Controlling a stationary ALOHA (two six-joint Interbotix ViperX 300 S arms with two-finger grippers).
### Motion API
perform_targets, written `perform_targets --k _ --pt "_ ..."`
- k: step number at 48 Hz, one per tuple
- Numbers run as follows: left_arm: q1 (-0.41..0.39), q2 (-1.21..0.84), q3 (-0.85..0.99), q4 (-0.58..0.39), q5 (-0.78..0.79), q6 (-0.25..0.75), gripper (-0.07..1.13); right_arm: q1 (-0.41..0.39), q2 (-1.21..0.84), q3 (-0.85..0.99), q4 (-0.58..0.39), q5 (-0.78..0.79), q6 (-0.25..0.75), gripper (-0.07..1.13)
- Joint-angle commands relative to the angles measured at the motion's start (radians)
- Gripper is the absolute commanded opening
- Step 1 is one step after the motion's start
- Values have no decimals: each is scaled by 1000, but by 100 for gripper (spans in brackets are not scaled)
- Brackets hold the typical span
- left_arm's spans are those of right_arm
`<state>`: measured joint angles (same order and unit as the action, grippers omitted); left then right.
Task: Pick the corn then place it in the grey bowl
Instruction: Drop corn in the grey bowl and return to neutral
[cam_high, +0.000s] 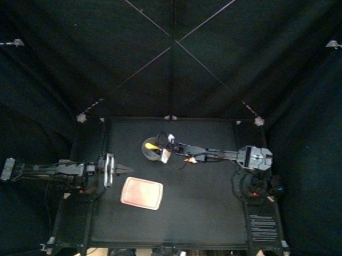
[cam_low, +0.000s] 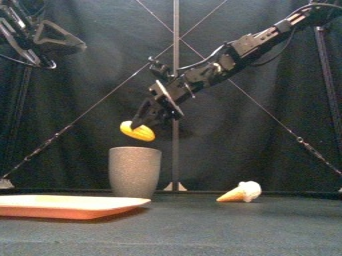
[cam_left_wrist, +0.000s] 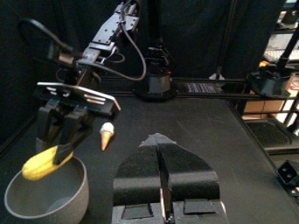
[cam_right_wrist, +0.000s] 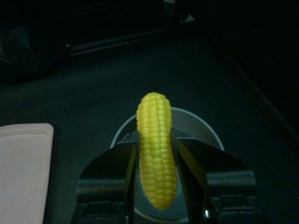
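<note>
Yellow toy corn (cam_low: 132, 130) hangs in the air directly above the open mouth of the tall grey speckled cup (cam_low: 134, 172), not touching its rim, its length tilted so that one end dips toward the cup. The right gripper (cam_low: 144, 122) pinches the corn between its two jaws, one on each side of the cob, with the arm reaching in over the cup from the right. To the right of the cup, apart from it, a toy ice-cream cone (cam_low: 242, 191) lies on its side on the table. In front of the cup and a little to its left, the flat pink tray (cam_low: 67, 207) rests on the table with nothing on it. Farther left of the cup, well apart from it, the left gripper (cam_left_wrist: 160, 142) hangs high above the table with its jaws pressed together, holding nothing.
</note>
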<state>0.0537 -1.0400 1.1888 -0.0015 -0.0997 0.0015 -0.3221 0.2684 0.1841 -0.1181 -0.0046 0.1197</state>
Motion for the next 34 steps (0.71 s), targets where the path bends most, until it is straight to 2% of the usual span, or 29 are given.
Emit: perform_targets --k 1,15,25,34 --pt "0 2 -25 0 -3 0 -3 -12 2 -54 14 41 -3 69" --pt "0 0 -26 0 -5 0 -3 -8 -31 -57 8 55 -6 101" --pt "0 0 -26 0 -5 0 -3 -5 -155 -23 -26 54 -8 103" --pt "2 -5 -28 0 -5 0 -3 20 -336 104 -31 18 -6 103"
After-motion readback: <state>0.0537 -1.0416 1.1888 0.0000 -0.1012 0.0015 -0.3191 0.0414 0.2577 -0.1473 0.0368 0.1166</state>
